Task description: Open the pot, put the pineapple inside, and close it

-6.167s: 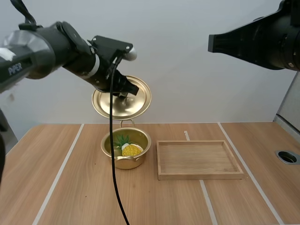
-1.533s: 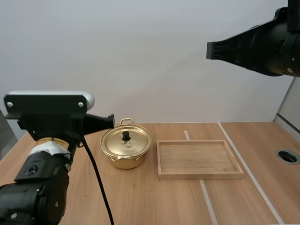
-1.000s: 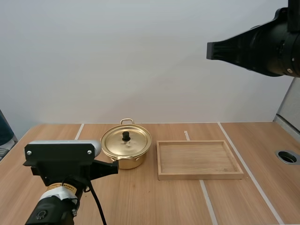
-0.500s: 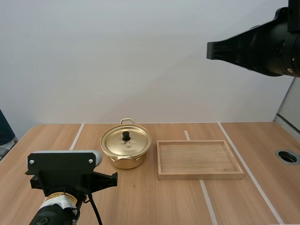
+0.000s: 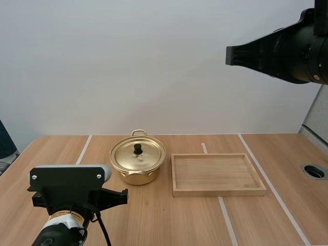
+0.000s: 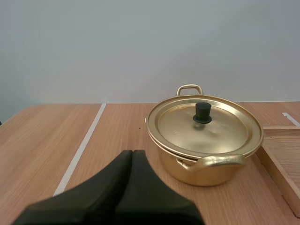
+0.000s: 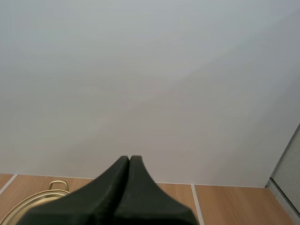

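Lid [image 5: 138, 153] on pot [image 5: 137, 174], tray [image 5: 217, 190] right beside it

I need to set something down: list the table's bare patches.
Bare: the floor of the wooden tray; the table right of the tray; the table left of the pot. Tight: the gap between pot and tray, and the near-left, where the left arm hangs.
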Available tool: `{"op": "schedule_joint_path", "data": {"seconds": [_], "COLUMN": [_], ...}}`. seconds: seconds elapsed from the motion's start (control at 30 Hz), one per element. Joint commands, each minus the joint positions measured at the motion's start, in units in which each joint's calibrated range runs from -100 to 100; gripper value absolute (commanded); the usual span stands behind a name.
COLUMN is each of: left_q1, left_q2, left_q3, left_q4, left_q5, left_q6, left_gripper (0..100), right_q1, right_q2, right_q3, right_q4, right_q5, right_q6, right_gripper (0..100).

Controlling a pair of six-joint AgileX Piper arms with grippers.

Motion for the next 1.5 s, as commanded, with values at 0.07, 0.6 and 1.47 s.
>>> {"op": "schedule_joint_path", "data": {"seconds": [0.07, 0.6, 1.47], "left_q1": [-0.10, -0.10, -0.10], "left_q2": [-0.4, -0.4, -0.4], "left_q3": [0.1, 0.1, 0.1], "left_q4": [0.5, 0.5, 0.5], "left_q5": [-1.6, -1.9, -1.9], "left_q6": [-0.5, -0.5, -0.5], "left_gripper": [0, 0, 0], "right_q1": [-0.2, 0.9, 5.5], "right_q2": [-0.5, -23.2, -23.2], "right_q3": [0.1, 48.2, 69.1], "right_q4": [-0.2, -2.1, -5.6], "right_q5": [-0.5, -38.3, -45.2], "right_q6": [0.1, -1.7, 4.9], "right_gripper": [0, 0, 0]}}
